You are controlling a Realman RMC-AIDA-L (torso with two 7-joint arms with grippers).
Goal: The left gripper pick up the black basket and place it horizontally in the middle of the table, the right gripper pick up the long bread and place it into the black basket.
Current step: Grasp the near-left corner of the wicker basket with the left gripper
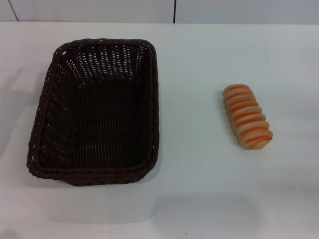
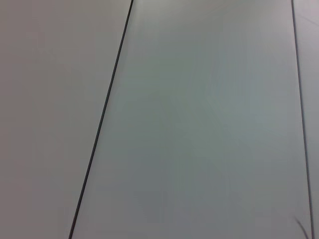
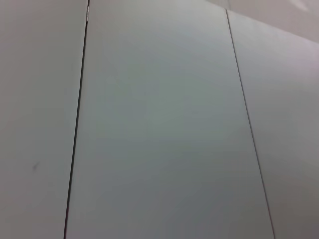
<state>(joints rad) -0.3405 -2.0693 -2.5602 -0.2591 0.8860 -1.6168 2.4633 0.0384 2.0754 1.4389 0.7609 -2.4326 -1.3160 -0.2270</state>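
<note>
while nothing of the job is showing as started, the black basket (image 1: 97, 112) is sitting on the left part of the table (image 1: 199, 199), its long side running away from the robot rather than across. it is lying open side up and holding nothing. the long bread (image 1: 247, 116) is lying on the bare tabletop to the right, well apart from the basket and angled a little, its orange stripes facing up.

judging by this layout, both steps are waiting: the basket is needing a lift, a turn to lie crosswise and a shift toward the middle; after that the bread is needing to go inside.

neither the left gripper nor the right gripper is appearing in the head view, so both arms are probably parked out of sight. the two wrist views are giving only pale flat panels with thin dark seams, likely a wall, and no fingers at all. whether either pincer is open or closed, or gripping anything, i cannot tell; no arm is showing near basket or bread.

soft shadows are falling along the near edge of the table, their source staying hidden.
</note>
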